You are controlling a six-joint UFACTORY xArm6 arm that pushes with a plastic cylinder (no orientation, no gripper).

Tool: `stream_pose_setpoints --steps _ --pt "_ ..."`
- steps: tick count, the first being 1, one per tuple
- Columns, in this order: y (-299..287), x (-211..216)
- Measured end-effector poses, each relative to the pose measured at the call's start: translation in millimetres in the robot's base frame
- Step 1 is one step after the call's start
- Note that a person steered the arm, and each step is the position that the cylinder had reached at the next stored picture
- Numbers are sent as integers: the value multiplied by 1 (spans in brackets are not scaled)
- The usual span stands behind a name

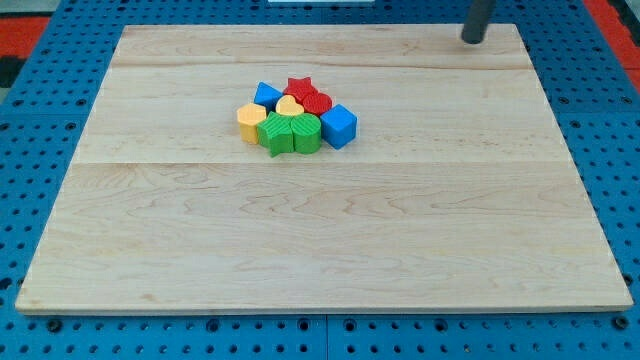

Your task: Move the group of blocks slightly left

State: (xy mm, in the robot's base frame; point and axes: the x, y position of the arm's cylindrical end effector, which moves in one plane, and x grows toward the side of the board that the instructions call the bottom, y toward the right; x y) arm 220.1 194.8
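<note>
Several blocks sit packed together a little above the middle of the wooden board [320, 230]. A blue block [267, 95] is at the cluster's top left, a red star [299, 87] and a red round block [317, 102] at the top. A yellow heart [288, 106] is in the middle and a yellow hexagon block [251, 121] at the left. Two green blocks [275, 133] [306, 132] form the bottom edge. A blue cube [339, 126] is at the right. My tip [472, 39] rests near the board's top right, far from the cluster.
The board lies on a blue perforated table [60, 60]. The dark rod comes in from the view's top edge at the right.
</note>
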Motion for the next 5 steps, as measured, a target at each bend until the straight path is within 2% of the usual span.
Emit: stream_pose_setpoints --steps 2,3,5 --pt "-81 0" --pt "-80 28" --pt "-75 111"
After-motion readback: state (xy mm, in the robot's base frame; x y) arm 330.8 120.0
